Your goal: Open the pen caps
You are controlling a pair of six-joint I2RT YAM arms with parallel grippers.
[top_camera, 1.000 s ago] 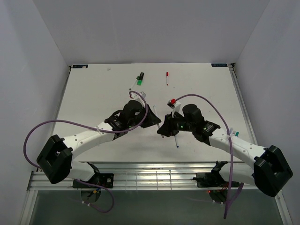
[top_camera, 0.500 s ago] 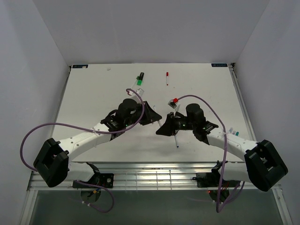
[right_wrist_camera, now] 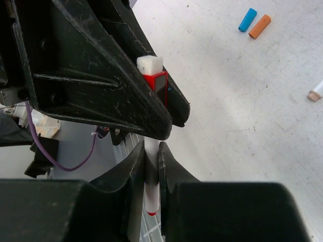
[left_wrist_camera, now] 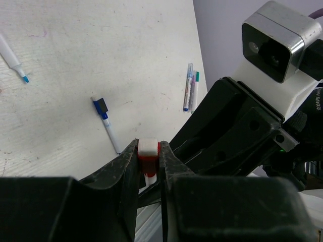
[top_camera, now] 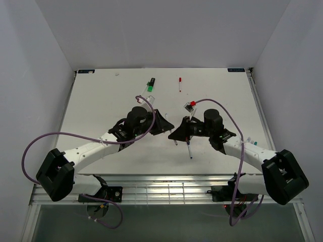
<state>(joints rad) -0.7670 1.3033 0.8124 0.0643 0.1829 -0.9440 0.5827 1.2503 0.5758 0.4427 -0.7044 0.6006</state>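
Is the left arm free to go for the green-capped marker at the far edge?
Probably not yet. The left hand is shut on the red cap, and the right hand grips that pen's barrel. Nothing on the table blocks the way to the marker, so it looks reachable once it lets go.

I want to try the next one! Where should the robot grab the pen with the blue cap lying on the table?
Probably the bare white barrel, coming straight down from above and straddling its thin width. The pen lies flat on the table, and this leaves its blue cap free for pulling.
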